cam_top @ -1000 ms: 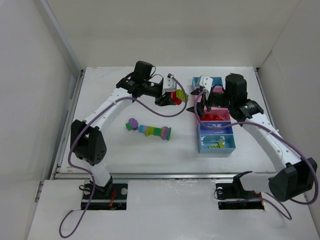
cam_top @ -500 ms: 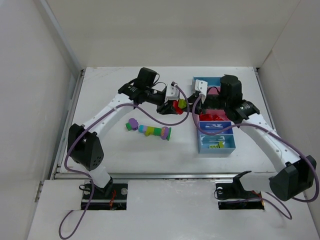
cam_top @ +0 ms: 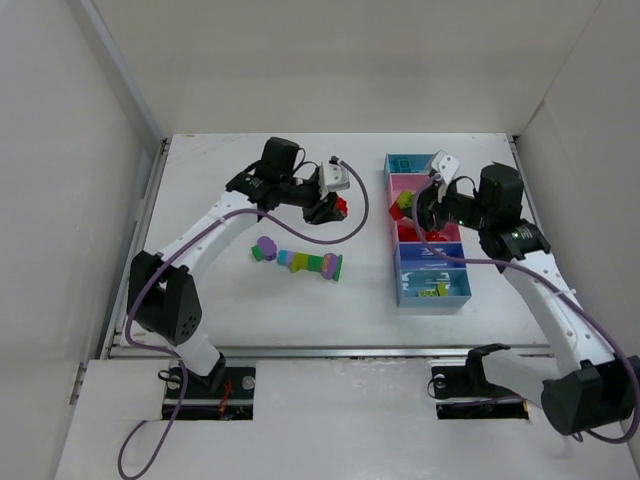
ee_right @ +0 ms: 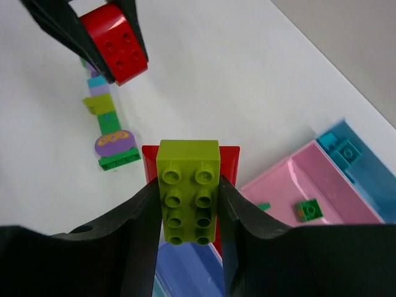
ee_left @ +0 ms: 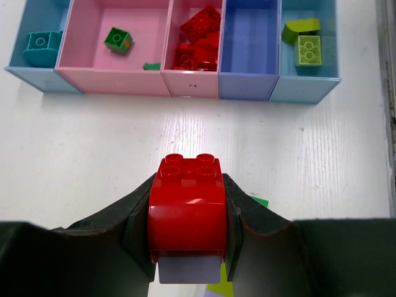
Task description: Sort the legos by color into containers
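Notably, red legos (ee_left: 198, 37) crowd the middle pink container (ee_left: 193, 84).

1. 2 arms, the left arm (cam_top: 215, 222) and right arm (cam_top: 548, 292), have slim white links.
2. Bulky black joints (cam_top: 165, 298) sit at shoulders, elbows and wrists.
3. A purple cable (cam_top: 130, 320) loops along each arm, down to its base.
4. Each base sits on a black plate (cam_top: 208, 388) at the near edge.
5. A small white camera block (cam_top: 333, 178) caps each wrist.
6. The fingers (ee_left: 133, 216) are matte black, curved inward.
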Motion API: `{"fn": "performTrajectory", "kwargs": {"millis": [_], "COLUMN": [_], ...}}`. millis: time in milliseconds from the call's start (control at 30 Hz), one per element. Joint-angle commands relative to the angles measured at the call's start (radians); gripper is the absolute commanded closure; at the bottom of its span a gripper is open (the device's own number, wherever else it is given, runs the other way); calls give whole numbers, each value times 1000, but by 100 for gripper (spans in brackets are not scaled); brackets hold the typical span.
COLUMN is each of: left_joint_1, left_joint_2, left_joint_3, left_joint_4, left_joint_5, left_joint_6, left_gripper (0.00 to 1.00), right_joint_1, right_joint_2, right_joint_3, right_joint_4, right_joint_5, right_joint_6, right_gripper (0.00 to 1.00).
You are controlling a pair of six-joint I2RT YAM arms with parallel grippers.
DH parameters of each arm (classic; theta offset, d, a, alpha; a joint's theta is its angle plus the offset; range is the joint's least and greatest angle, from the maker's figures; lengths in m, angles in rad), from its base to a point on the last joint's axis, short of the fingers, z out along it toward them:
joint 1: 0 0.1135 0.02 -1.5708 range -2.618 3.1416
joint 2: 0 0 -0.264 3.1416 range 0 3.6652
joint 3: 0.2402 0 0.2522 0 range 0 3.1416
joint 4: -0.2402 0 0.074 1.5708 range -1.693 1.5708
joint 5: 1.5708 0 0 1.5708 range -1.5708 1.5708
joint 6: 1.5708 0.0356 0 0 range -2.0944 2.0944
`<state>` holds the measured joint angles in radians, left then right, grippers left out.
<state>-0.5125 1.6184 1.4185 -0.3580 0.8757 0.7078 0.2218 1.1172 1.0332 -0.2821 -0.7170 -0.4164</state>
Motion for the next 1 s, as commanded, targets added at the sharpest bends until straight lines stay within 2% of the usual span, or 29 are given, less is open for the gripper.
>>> {"fn": "performTrajectory", "kwargs": {"millis": [0,67,233,267,333,367,433,533,667,700,800,833,933,967], "left_joint_1": [-3,-3,-15,-33,-52,-52,-37,-6,-6,-6,-6,-6,-6,-6], "left_joint_2": [-28,-19,-9,17,50,72,121,198,189,189,189,189,151,137], "left_joint_3": [-18,-18,-27,-27,-27,-50,-93,-107,-116,-116,-116,-106,-67,-56], "left_joint_4": [70,56,16,-42,-70,-109,-110,-119,-107,-107,-98,-98,-98,-98], "left_joint_5": [-23,-32,-43,-97,-203,-315,-413,-428,-371,-371,-350,-340,-330,-307], "left_joint_6": [-47,-47,20,86,126,195,240,312,346,346,346,346,332,332], "left_gripper": [100,100,100,100,100,100,100,86,68,57,44,32,4,0], "right_joint_1": [2,2,2,2,2,2,2,2,33,45,54,54,63,63], "right_joint_2": [-72,-83,-164,-175,-166,-149,-128,-93,-83,-83,-59,-50,-50,-50], "right_joint_3": [-9,-9,-85,-85,-85,-85,-76,-65,-56,-56,-56,-56,-47,-47], "right_joint_4": [37,-36,37,28,2,-12,-22,-22,26,35,35,35,35,35], "right_joint_5": [143,204,73,89,122,131,131,94,108,108,108,119,133,133], "right_joint_6": [116,163,195,205,205,205,205,214,223,223,223,223,234,243], "right_gripper": [100,100,100,100,100,100,100,100,100,100,100,100,100,100]}}
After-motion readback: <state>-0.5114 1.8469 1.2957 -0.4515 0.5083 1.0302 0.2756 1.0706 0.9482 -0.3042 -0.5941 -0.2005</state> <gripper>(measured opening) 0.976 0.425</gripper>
